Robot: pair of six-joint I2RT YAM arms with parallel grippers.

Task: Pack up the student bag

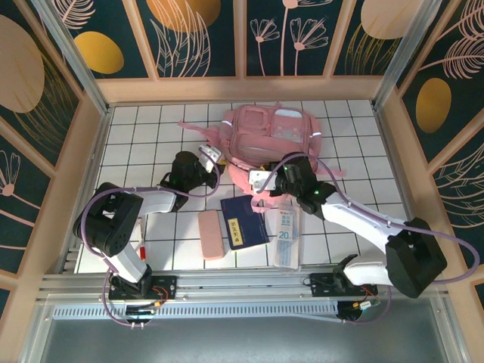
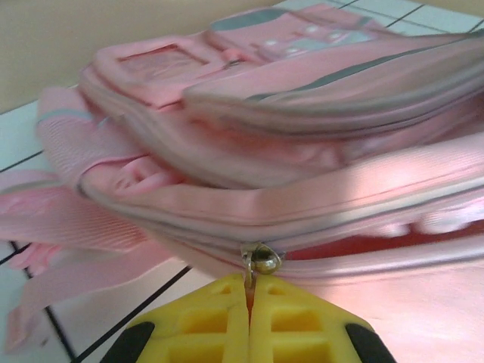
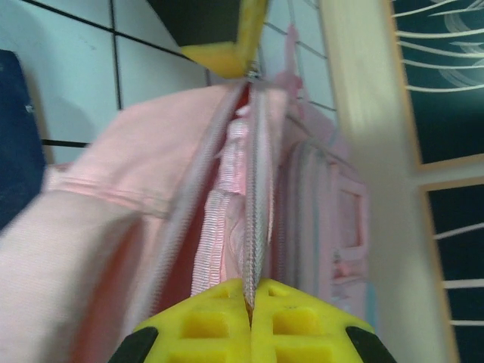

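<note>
- The student bag (image 1: pixel 276 136) lies at the far middle of the desk (image 1: pixel 136 128).
- The left jaws are shut on the zip pull (image 2: pixel 262 259), likely to slide it open.
- The right jaws pinch the bag's zip edge (image 3: pixel 253 227), likely to hold it steady.
- A clear pack (image 1: pixel 286 234) reads "20"; the blue book (image 1: pixel 243 223) has a label too small to read.

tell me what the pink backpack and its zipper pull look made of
The student bag looks like soft woven fabric, matte with a faint sheen: it creases and sags, and its straps show ribbed webbing. The zipper pull looks like polished metal, silvery with bright glints, though plated plastic is possible.
</note>
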